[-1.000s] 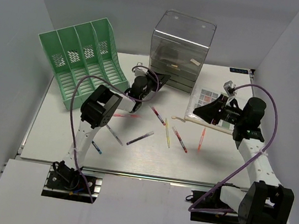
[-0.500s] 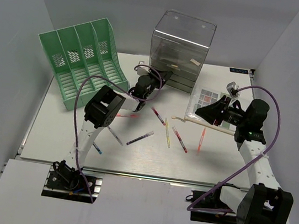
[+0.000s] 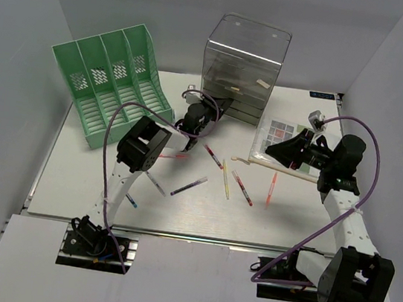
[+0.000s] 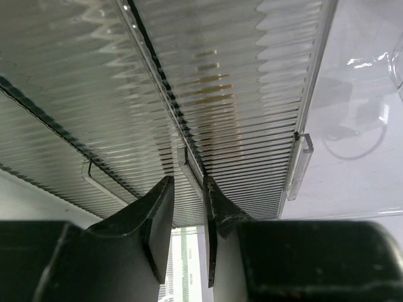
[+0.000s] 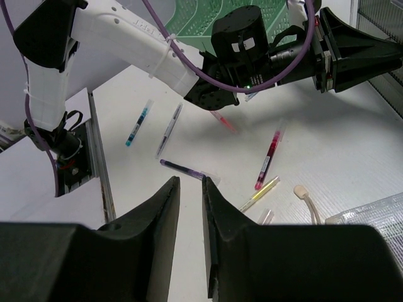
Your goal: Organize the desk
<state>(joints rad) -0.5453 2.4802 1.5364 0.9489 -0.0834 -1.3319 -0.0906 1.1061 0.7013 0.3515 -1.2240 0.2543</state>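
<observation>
The white desk (image 3: 178,211) carries several scattered pens, among them a red one (image 3: 213,156), a yellow one (image 3: 226,179) and a purple one (image 3: 189,186). My left gripper (image 3: 211,111) is pressed up to the lower front of the clear drawer box (image 3: 243,67). In the left wrist view the left gripper (image 4: 187,180) stands narrowly open astride a clear drawer handle (image 4: 189,165), which lies against the right finger (image 4: 217,207). My right gripper (image 3: 267,151) hovers over the desk's right side. Seen from its wrist, the right gripper (image 5: 190,181) is slightly open and empty, with the purple pen (image 5: 181,168) in view beyond it.
A green slotted file rack (image 3: 110,78) stands at the back left. A clear folder with a colour chart (image 3: 279,135) lies under the right arm, with a beige cord (image 5: 303,192) beside it. More pens lie near the left arm's base (image 3: 129,199).
My left gripper has advanced to the drawer box front and its jaws have narrowed around the handle. The right arm has shifted slightly right.
</observation>
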